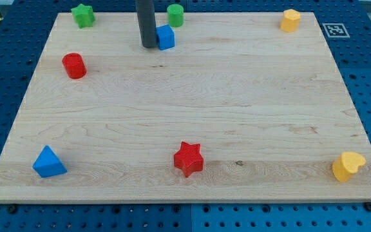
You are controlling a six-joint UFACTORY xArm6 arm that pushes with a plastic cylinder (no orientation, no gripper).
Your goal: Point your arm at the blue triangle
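Note:
The blue triangle (48, 162) lies near the board's bottom left corner. My dark rod comes down from the view's top and my tip (148, 46) rests on the board near the top edge, just left of a blue cube (165, 37) and touching or almost touching it. The tip is far from the blue triangle, which lies well below and to the left of it.
A green star (82, 15) sits at the top left and a green cylinder (175, 15) at top centre. A red cylinder (74, 66) is at left. A red star (189, 158) is at bottom centre. Yellow blocks sit at top right (290, 20) and bottom right (348, 166).

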